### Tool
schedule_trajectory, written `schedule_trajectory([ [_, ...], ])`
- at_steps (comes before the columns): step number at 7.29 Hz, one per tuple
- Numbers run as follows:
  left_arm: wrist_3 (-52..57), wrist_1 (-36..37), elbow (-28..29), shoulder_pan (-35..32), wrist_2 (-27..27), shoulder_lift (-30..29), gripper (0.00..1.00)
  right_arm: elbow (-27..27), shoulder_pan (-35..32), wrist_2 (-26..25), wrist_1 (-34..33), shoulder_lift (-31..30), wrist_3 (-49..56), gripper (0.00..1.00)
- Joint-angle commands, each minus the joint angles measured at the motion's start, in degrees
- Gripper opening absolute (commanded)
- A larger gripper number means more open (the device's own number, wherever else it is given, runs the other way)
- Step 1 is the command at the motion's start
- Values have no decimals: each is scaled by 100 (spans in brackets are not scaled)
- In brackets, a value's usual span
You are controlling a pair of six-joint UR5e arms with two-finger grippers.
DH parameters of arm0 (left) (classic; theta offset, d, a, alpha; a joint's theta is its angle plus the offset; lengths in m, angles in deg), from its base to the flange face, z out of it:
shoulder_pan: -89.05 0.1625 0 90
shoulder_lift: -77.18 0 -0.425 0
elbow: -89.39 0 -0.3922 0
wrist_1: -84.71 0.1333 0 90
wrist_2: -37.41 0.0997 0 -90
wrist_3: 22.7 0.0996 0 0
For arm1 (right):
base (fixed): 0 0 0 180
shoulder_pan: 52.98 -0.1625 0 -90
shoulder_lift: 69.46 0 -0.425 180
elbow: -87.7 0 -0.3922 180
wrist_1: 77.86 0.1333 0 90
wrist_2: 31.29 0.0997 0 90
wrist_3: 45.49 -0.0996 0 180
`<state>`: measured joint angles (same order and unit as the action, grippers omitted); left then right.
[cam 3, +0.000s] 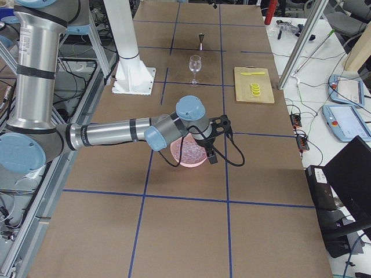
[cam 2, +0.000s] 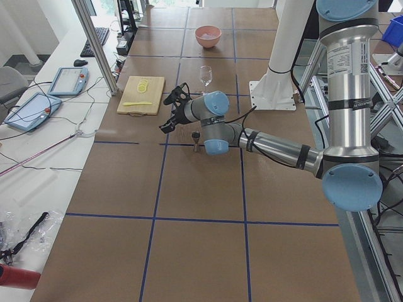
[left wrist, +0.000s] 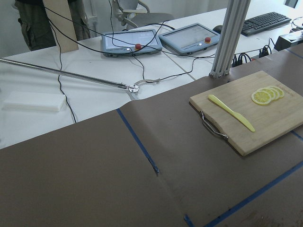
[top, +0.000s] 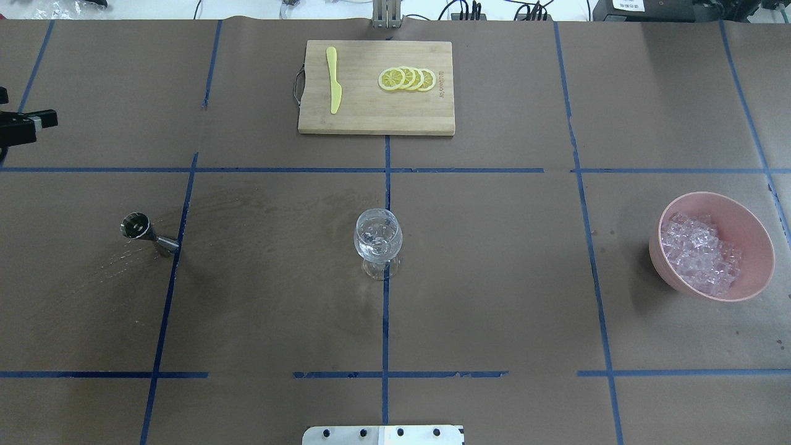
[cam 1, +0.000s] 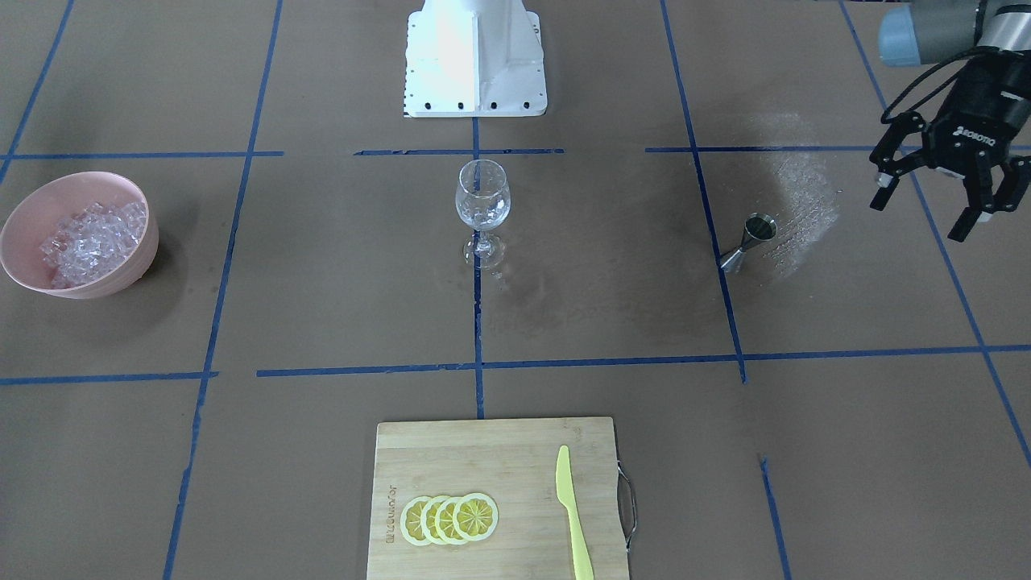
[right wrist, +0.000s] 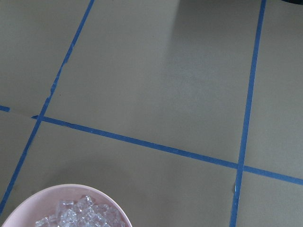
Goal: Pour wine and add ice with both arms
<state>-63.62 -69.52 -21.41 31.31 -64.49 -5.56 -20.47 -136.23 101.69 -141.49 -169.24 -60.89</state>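
Left hand [cam 1: 921, 216], wide open and empty, hovers at two o'clock of the jigger [cam 1: 749, 240] in the front-facing view. The next move, I judge, is to descend and grip it. Right hand [cam 3: 210, 152]: wide open and empty, above the pink bowl.

A large table [top: 494, 278] is covered in brown paper and divided into squares by blue tape lines [top: 385, 321]. Along its far side a white worktop [left wrist: 94, 97] is set, on which two grey touchscreen pendants [left wrist: 128, 41] and a black keyboard [left wrist: 265, 21] are laid. A silver aluminium post [left wrist: 233, 38] is stood at its edge.
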Motion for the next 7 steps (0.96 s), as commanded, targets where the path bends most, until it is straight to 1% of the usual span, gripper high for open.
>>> schedule_trajectory([
  [1,-651,-11,-275,1538,2102,248,100,15,80,-402,428,-208,-17,100],
  [2,-784,-11,-267,2077,2896,302,100,33,124,-404,421,-209,-16,100],
  [3,-1116,-11,-267,2526,3513,442,100,33,125,-335,421,-209,-43,100],
  [4,-1433,-2,-224,3139,4398,513,100,33,133,-325,421,-218,-43,100],
  [5,-1706,-2,-93,3511,4972,522,100,42,125,-325,413,-235,-43,100],
  [6,-2170,-11,161,3932,5596,505,100,42,125,-316,412,-244,-52,100],
  [7,-2392,-19,364,4198,6037,461,100,42,125,-316,412,-244,-52,100],
])
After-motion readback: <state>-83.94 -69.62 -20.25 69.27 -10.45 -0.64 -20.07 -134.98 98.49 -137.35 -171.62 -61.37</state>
